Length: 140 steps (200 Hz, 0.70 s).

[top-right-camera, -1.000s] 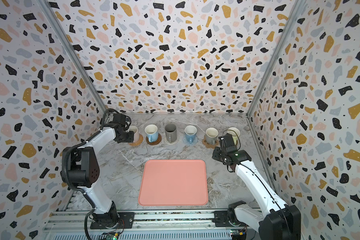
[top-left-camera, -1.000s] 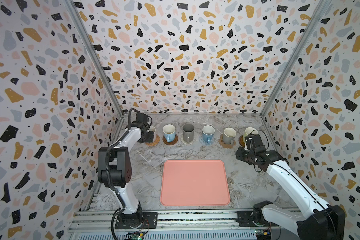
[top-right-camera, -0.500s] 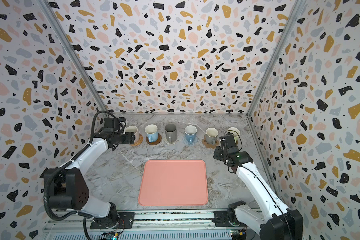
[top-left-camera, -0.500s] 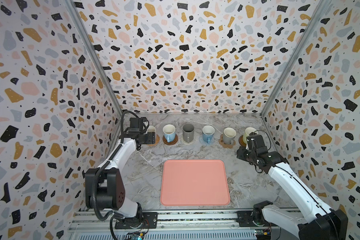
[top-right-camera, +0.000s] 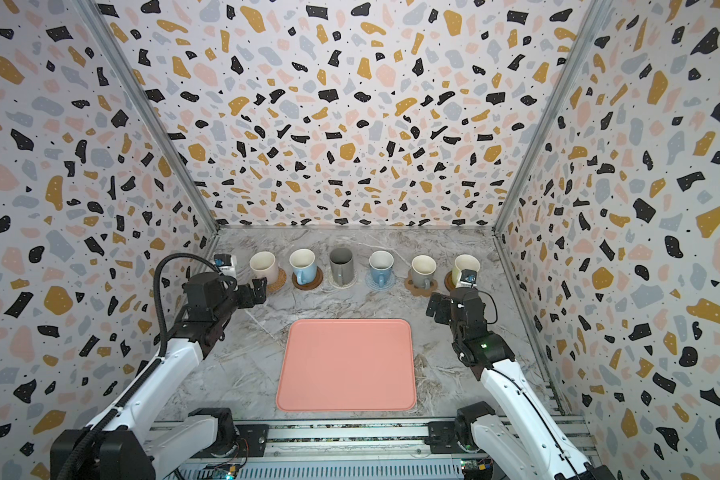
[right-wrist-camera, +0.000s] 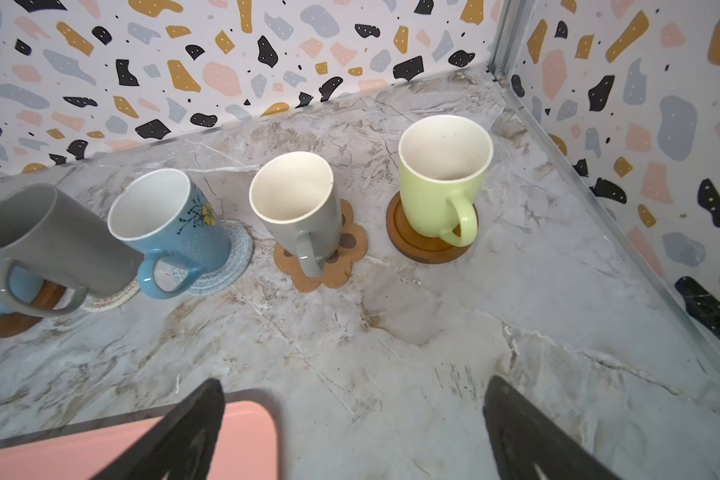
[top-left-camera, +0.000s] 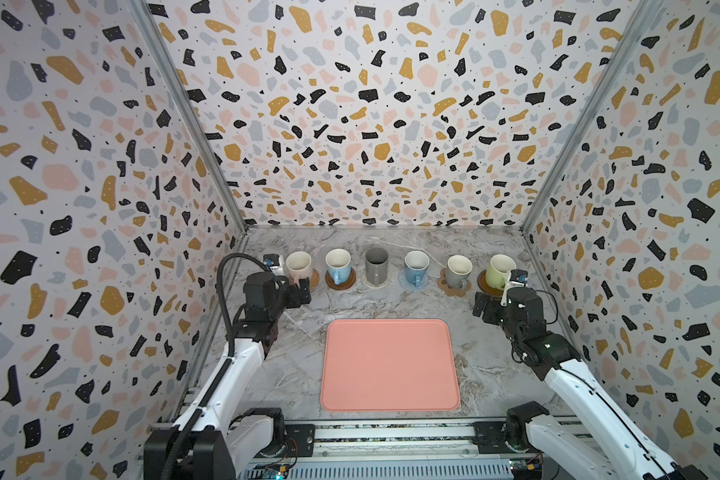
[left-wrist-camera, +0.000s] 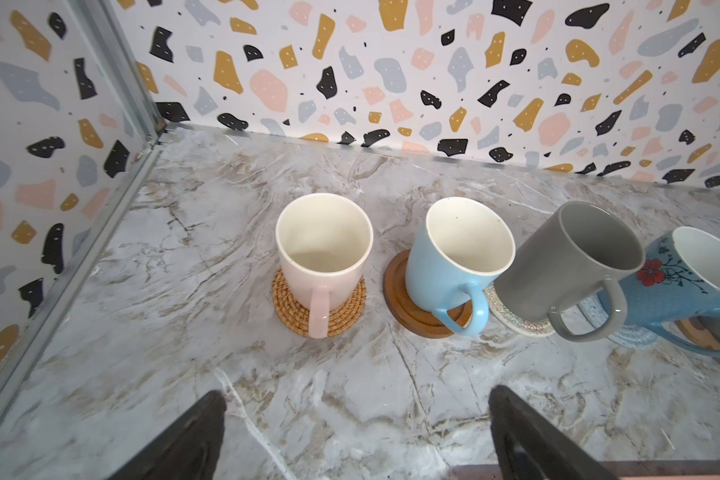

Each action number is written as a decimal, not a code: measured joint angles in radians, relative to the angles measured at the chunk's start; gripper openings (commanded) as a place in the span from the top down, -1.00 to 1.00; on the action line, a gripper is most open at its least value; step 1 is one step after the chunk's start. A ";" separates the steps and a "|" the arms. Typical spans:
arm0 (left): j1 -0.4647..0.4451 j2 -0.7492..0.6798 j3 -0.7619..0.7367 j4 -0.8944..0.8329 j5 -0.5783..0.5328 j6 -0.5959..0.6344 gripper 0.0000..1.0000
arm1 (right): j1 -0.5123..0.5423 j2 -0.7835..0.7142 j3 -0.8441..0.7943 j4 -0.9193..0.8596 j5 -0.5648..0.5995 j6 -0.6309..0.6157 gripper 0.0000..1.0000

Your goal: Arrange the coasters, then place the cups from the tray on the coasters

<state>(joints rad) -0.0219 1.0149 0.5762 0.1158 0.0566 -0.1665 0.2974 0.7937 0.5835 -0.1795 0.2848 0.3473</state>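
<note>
Cups (top-left-camera: 377,268) are sitting on coasters (top-left-camera: 350,282) in a row at the desk's (top-left-camera: 391,299) far end, beyond the tray (top-left-camera: 389,365). The left pincer (left-wrist-camera: 356,419) and right pincer (right-wrist-camera: 352,411) are hovering nearby, jaws apart, gripping nothing.

Cups (top-left-camera: 377,266) in row behind tray (top-left-camera: 389,365), each on own coaster (top-left-camera: 350,283) (row near back wall (top-left-camera: 383,124)).

White arms (top-left-camera: 579,387), black joints (top-left-camera: 528,316) (a black cable (top-left-camera: 222,291) on each).
</note>
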 measured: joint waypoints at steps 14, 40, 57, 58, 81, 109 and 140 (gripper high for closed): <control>0.000 -0.040 -0.106 0.113 -0.028 -0.014 -0.99 | -0.001 -0.040 -0.091 0.111 0.002 -0.067 -0.98; -0.001 -0.097 -0.303 0.329 -0.121 -0.051 -0.99 | -0.003 -0.091 -0.278 0.356 0.024 -0.192 -0.97; -0.001 -0.085 -0.381 0.437 -0.176 -0.071 -0.99 | -0.010 -0.074 -0.387 0.519 0.043 -0.258 -0.97; -0.001 -0.084 -0.382 0.439 -0.179 -0.071 -0.99 | -0.010 -0.069 -0.395 0.533 0.046 -0.261 -0.98; -0.012 -0.021 -0.382 0.504 -0.245 -0.061 -0.99 | -0.042 0.056 -0.470 0.709 0.063 -0.308 -0.98; -0.024 0.107 -0.380 0.632 -0.300 -0.042 -0.99 | -0.088 0.266 -0.473 0.849 0.061 -0.322 -0.98; -0.031 0.188 -0.391 0.717 -0.352 -0.011 -0.99 | -0.108 0.383 -0.459 0.992 0.032 -0.327 -0.97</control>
<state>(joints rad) -0.0528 1.2030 0.1852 0.8326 -0.2951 -0.1772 0.1890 1.1767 0.1246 0.8127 0.3164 0.0204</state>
